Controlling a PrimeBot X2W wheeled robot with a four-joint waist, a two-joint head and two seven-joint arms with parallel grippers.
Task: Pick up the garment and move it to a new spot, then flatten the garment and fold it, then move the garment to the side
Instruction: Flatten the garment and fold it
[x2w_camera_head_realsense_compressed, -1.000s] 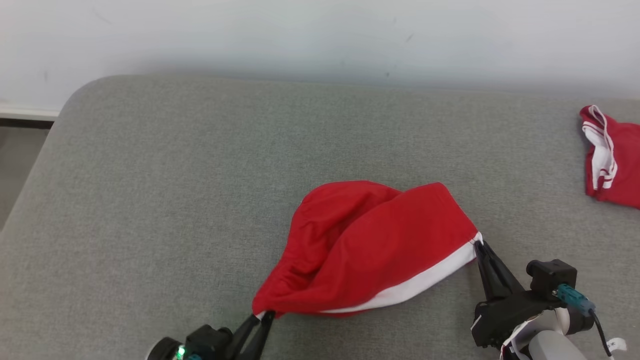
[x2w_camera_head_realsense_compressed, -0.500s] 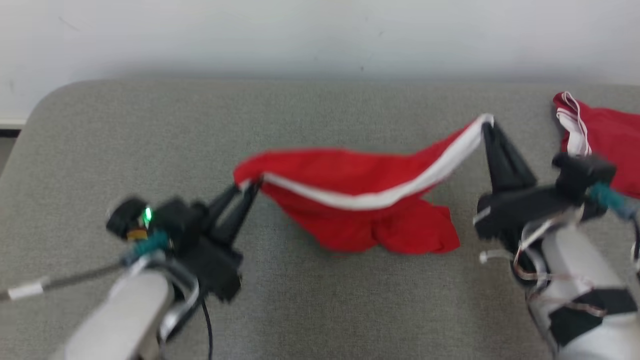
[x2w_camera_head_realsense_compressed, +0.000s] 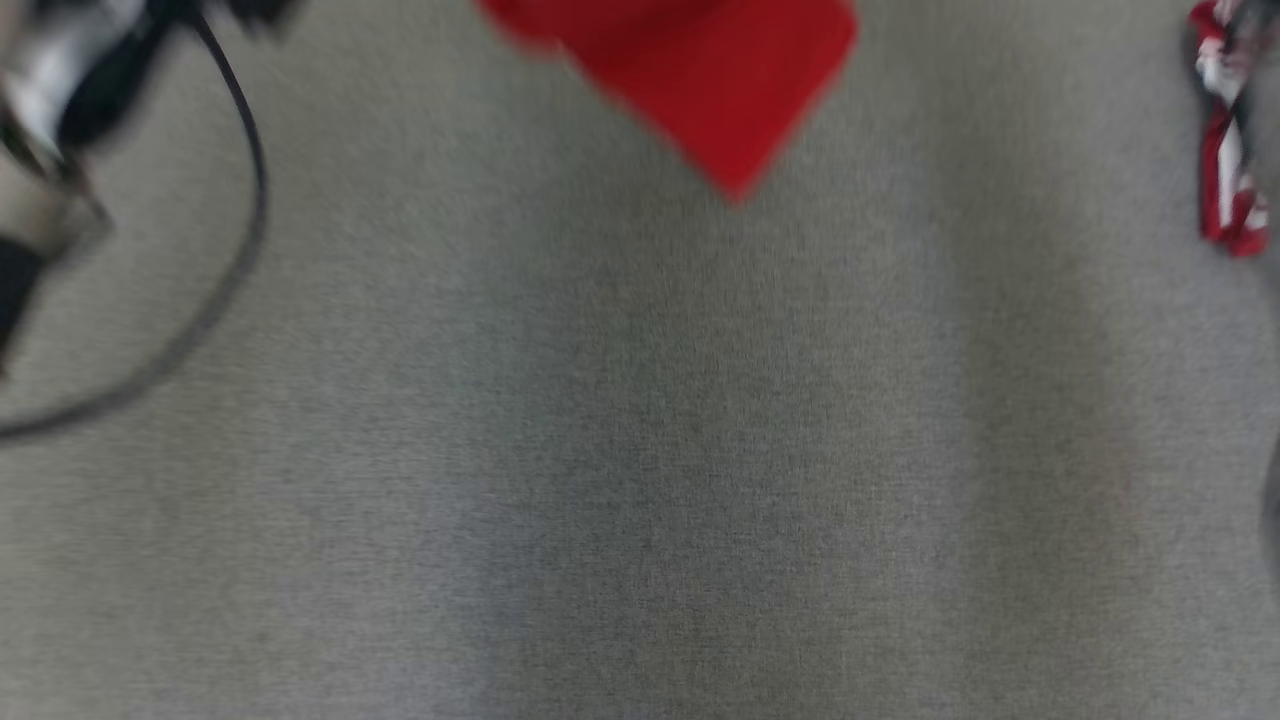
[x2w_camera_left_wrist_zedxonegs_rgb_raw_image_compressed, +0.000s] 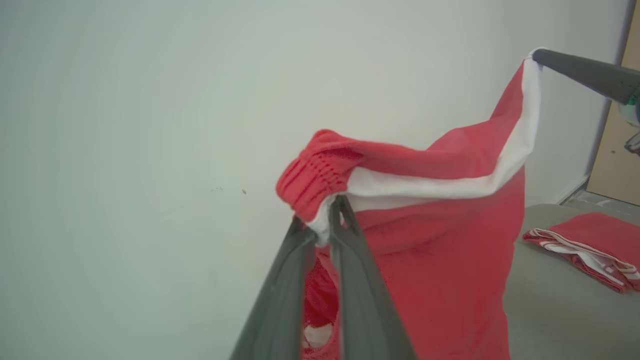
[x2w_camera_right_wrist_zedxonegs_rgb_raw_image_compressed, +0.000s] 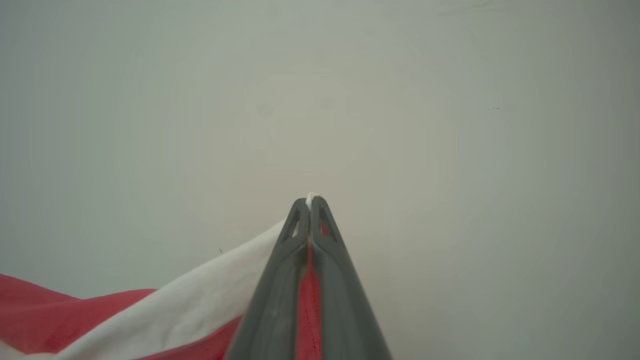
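Observation:
The red garment (x2w_camera_left_wrist_zedxonegs_rgb_raw_image_compressed: 440, 260) with a white band hangs in the air, stretched between both grippers. My left gripper (x2w_camera_left_wrist_zedxonegs_rgb_raw_image_compressed: 327, 225) is shut on its gathered waistband corner. At the upper right of the left wrist view, my right gripper (x2w_camera_left_wrist_zedxonegs_rgb_raw_image_compressed: 540, 54) pinches the other end of the white band. Seen from the right wrist, the right gripper (x2w_camera_right_wrist_zedxonegs_rgb_raw_image_compressed: 311, 202) is shut on the garment (x2w_camera_right_wrist_zedxonegs_rgb_raw_image_compressed: 165, 310), white edge poking past the tips. The blurred head view catches the garment's lower tip (x2w_camera_head_realsense_compressed: 700, 80) hanging above the grey surface (x2w_camera_head_realsense_compressed: 640, 450).
A second red-and-white garment (x2w_camera_left_wrist_zedxonegs_rgb_raw_image_compressed: 585, 245) lies folded on the grey surface at the right, also at the head view's right edge (x2w_camera_head_realsense_compressed: 1225, 170). A pale wall (x2w_camera_left_wrist_zedxonegs_rgb_raw_image_compressed: 125, 150) stands close behind. My left arm's dark cable (x2w_camera_head_realsense_compressed: 240, 230) loops at the head view's upper left.
Both grippers have raised the garment off the surface, from lying bunched to hanging spread between them. The head view has shifted and blurred, so the camera has moved too.

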